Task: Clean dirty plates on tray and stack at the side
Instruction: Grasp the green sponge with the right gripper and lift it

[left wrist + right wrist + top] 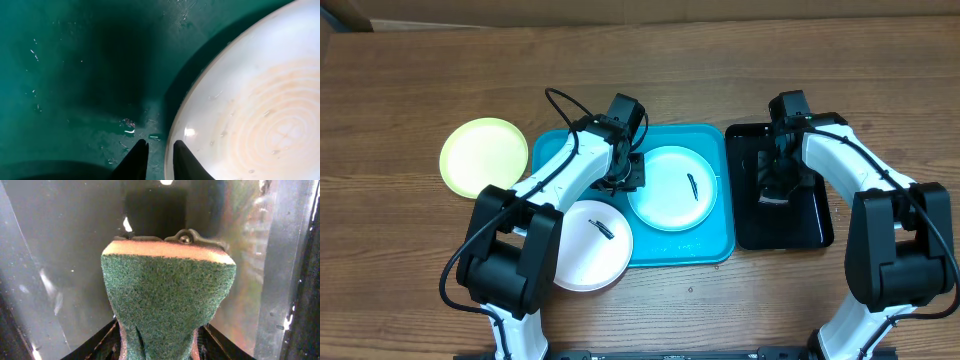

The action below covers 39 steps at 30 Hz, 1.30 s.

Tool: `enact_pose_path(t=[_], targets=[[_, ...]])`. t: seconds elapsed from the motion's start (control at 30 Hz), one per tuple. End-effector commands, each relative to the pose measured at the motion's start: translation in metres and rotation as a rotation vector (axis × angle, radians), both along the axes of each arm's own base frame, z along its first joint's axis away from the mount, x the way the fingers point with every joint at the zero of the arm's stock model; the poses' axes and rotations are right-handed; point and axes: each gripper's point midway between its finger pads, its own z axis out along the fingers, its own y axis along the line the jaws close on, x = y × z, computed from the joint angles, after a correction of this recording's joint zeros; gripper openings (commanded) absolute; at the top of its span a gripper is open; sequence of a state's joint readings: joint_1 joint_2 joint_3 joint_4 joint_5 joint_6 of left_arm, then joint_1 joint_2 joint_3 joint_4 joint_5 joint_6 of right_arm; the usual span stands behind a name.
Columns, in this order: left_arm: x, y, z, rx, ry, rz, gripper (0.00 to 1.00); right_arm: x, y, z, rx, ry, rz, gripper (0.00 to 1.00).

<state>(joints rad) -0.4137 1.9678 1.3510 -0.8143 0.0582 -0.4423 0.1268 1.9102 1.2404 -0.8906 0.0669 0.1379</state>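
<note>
Colour notes, both wrist views plus overhead.

The tray is turquoise-blue from above and deep teal-green under my left wrist camera. The pale blue plate has one short dark smear; close up it reads cream, with faint orange concentric rings. The white plate also has a dark smear. The yellow-green plate is plain. The black tray is glossy. The sponge has a dark green scouring face and a tan foam strip. The table is brown wood grain. My arms have white shells and black joints.
</note>
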Motion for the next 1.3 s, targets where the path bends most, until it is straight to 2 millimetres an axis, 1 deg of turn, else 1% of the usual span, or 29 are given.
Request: enact_pose_path(t=[0.0,0.2,0.27,0.3,0.37,0.63,0.7,0.77,0.93,1.1,1.27], targets=[[-0.0011,-0.002,0.0023,0.012,-0.016,-0.015,0.19,0.0026,0.0003,0.0106,-0.002,-0.034,-0.002,0.5],[-0.0001,-0.0029,0.0025,0.01,-0.021,-0.016,0.16,0.0027,0.0003,0.0107,-0.002,-0.035,-0.002,0.51],[-0.0003,-0.003,0.0024,0.01,-0.02,-0.016,0.16,0.0025,0.0003,0.0106,-0.002,-0.034,-0.002,0.56],[-0.0005,-0.0034,0.0024,0.01,-0.02,-0.017,0.16,0.0027,0.0003,0.0107,-0.002,-0.035,-0.002,0.63],[-0.0012,-0.0041,0.0022,0.011,-0.019,-0.02,0.16,0.0028,0.0003,0.0107,-0.002,-0.035,-0.002,0.65],[-0.0021,-0.0068,0.0023,0.01,-0.02,-0.026,0.14,0.0026,0.0003,0.0106,-0.002,-0.034,-0.002,0.64],[-0.0024,-0.0071,0.0023,0.009,-0.019,-0.024,0.14,0.0026,0.0003,0.0107,-0.002,-0.034,-0.002,0.6],[-0.0024,-0.007,0.0023,0.01,-0.02,-0.025,0.14,0.002,0.0002,0.0105,-0.002,-0.032,-0.002,0.53],[-0.0023,-0.007,0.0023,0.01,-0.02,-0.025,0.16,0.0045,0.0004,0.0113,-0.002,-0.041,-0.001,0.53],[-0.0022,-0.0071,0.0023,0.01,-0.02,-0.025,0.15,0.0064,0.0007,0.013,-0.001,-0.046,-0.001,0.55],[-0.0023,-0.007,0.0023,0.01,-0.02,-0.025,0.15,0.0108,0.0012,0.0196,0.0,-0.054,-0.002,0.57]])
